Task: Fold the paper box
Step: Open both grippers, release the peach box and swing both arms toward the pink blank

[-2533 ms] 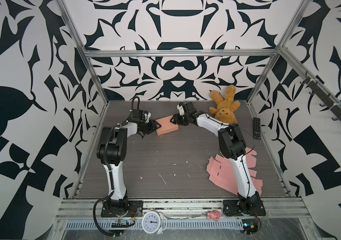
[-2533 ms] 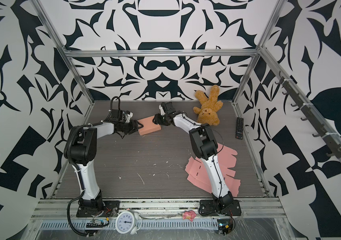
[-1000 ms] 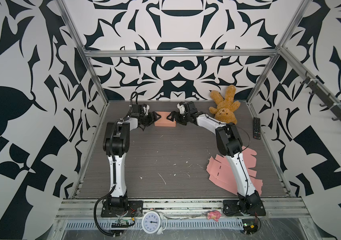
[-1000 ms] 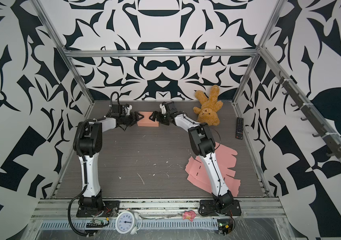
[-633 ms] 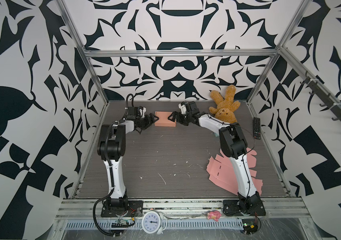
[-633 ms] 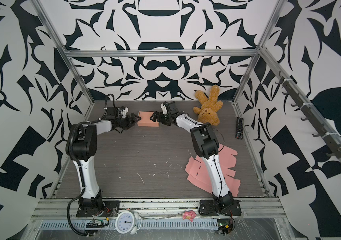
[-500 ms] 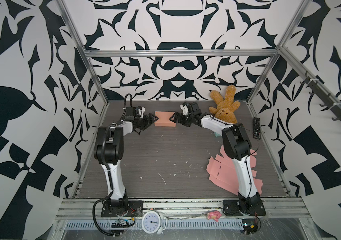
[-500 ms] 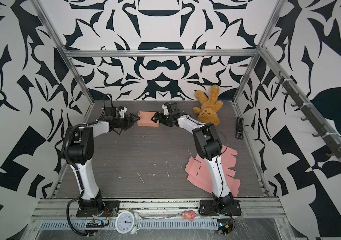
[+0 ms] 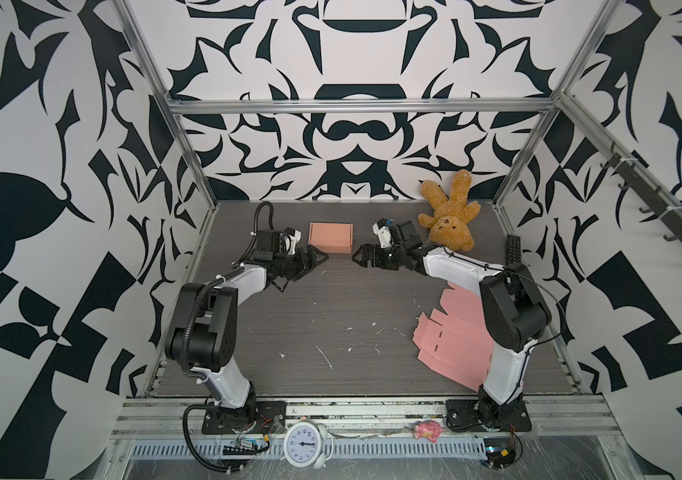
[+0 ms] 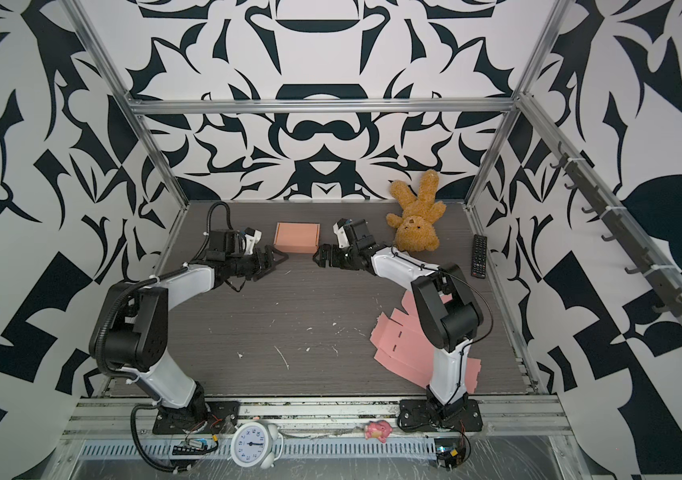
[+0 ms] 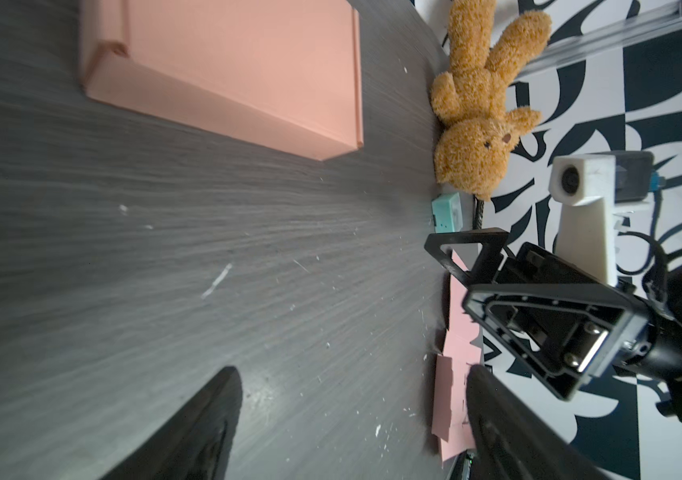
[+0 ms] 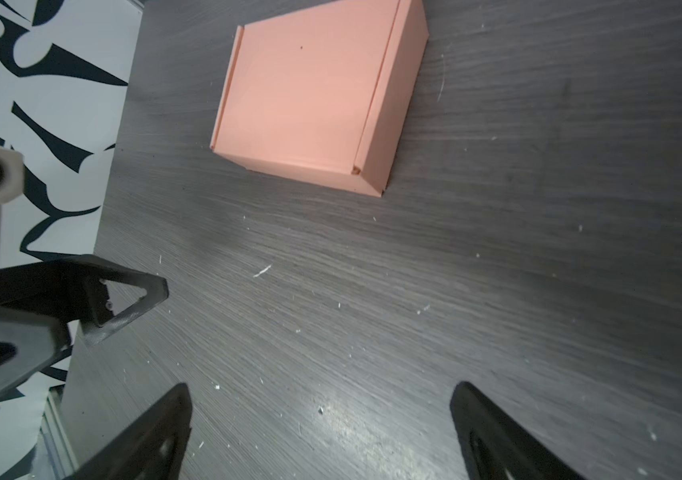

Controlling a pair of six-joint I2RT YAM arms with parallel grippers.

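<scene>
In both top views: paper box (image 9: 330,237) closed, flat on table (image 9: 331,316), between left gripper (image 9: 316,262) & right gripper (image 9: 359,257), touching neither; both wide open, empty. Left wrist cam: paper box (image 11: 244,70) ahead, clear of spread fingers (image 11: 206,415). Right wrist cam: same.

Brown plush teddy bear (image 9: 449,226): lies against the back wall, right of centre.
Black remote control (image 9: 513,249): flat near the right edge of the dark wood-grain tabletop (image 9: 331,307).
White round alarm clock (image 9: 302,444), small pink toy figure (image 9: 426,429): on the metal front rail (image 9: 372,417).
</scene>
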